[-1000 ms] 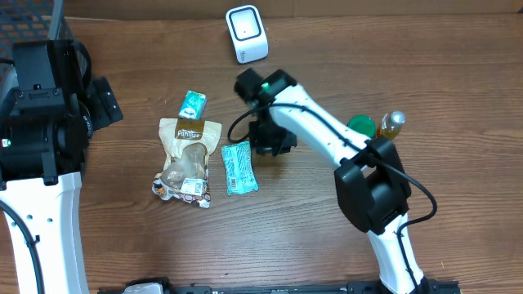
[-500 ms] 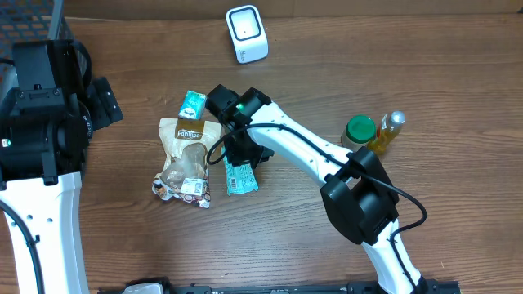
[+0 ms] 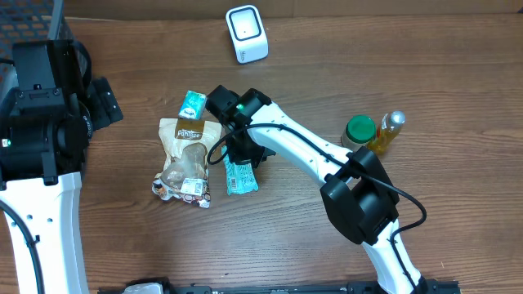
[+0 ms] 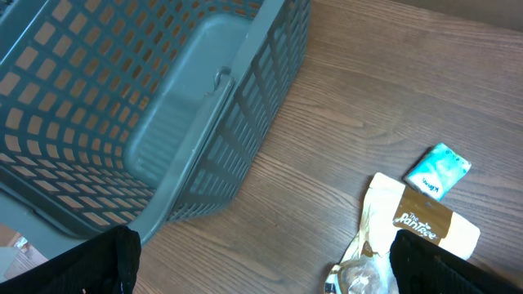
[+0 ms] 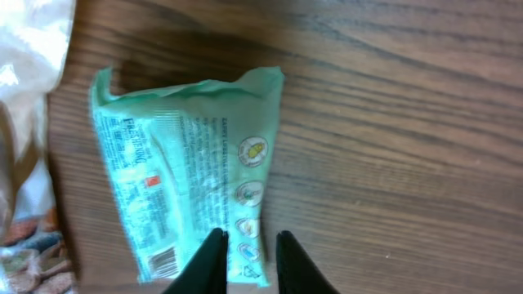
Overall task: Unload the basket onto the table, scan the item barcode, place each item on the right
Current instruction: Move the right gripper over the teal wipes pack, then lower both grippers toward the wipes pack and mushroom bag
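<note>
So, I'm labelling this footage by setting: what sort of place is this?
Likely a mock shop checkout set up on a wooden table: there is a white barcode scanner, a grey shopping basket and a green snack packet.

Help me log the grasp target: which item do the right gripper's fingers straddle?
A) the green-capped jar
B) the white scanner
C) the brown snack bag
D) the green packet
D: in the right wrist view, the right gripper has its fingertips on either side of the right edge of the green packet.
</note>
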